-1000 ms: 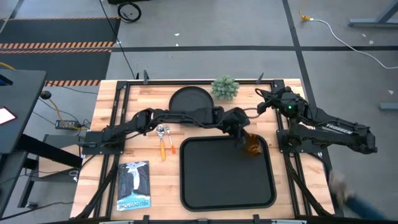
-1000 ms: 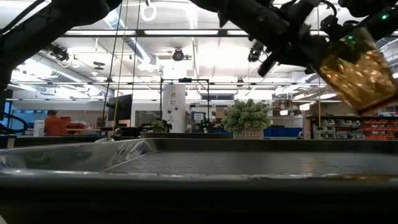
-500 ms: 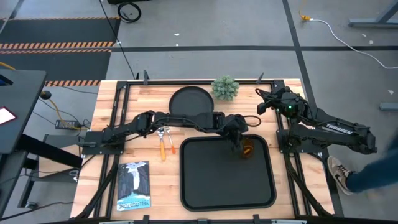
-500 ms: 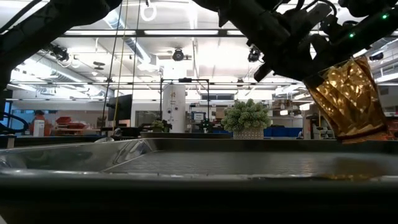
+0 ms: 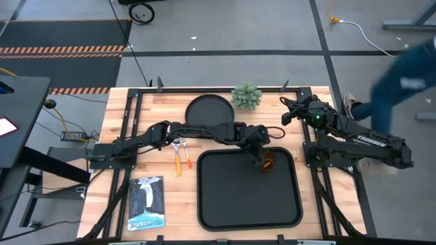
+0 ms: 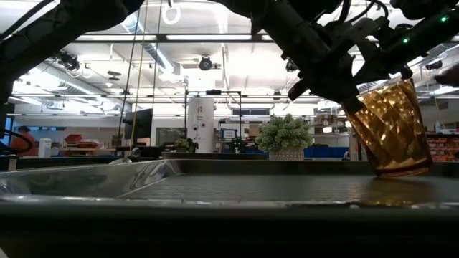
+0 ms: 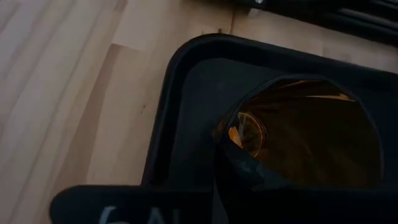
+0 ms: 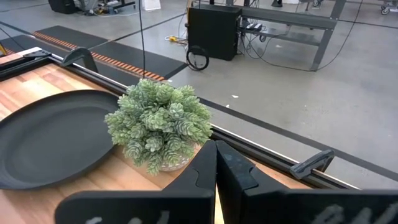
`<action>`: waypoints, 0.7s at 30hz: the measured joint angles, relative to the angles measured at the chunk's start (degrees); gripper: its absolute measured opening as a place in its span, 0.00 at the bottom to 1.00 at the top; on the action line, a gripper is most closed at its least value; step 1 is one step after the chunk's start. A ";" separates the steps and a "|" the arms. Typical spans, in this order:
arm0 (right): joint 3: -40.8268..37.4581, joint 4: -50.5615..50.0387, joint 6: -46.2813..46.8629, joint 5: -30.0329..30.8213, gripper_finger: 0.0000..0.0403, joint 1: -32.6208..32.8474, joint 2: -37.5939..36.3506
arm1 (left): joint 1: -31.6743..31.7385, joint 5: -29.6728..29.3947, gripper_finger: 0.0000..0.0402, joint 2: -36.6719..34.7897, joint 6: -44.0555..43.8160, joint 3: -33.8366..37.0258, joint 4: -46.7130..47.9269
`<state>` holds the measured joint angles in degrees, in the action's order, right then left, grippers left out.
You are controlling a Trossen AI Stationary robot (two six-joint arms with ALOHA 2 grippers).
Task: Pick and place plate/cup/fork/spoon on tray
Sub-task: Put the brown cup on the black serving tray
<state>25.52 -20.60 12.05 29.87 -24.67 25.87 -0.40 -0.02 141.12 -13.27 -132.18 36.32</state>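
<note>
The amber cup (image 5: 269,161) is in the tray's (image 5: 225,211) far right part, held by my left gripper (image 5: 260,156). In the low view the cup (image 6: 391,129) leans, mouth up, its base down at the tray floor. The black plate (image 5: 208,109) lies on the table beyond the tray. The fork and spoon (image 5: 179,152) lie side by side on the table left of the tray. My right gripper (image 8: 216,165) is shut and empty at the far right, pointing at the plant ball (image 8: 160,124). My left gripper holds the cup by its rim (image 7: 231,135), on the side toward the table's left. One finger (image 7: 245,169) reaches down inside the mouth; the other is hard to tell from the dark tray. The fingers come from above, slanting. The cup leans, its base (image 6: 401,170) at the tray floor.
A green spiky plant ball (image 5: 246,95) stands by the plate at the far edge. A booklet (image 5: 146,202) lies at the near left. A person (image 5: 402,68) walks on the floor beyond the table's right side.
My left gripper has come down and a little toward the table's left with the cup. The cup has gone from hanging tipped above the tray to nearly upright at the tray floor. A person has walked past the table's right side.
</note>
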 joint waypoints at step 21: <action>0.00 0.00 0.00 -0.02 0.02 0.00 0.00 | 0.12 -0.38 0.24 0.00 0.85 0.00 -4.63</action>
<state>25.52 -20.60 12.05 29.85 -24.67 25.87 -0.27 -0.40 141.12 -12.43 -132.18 31.69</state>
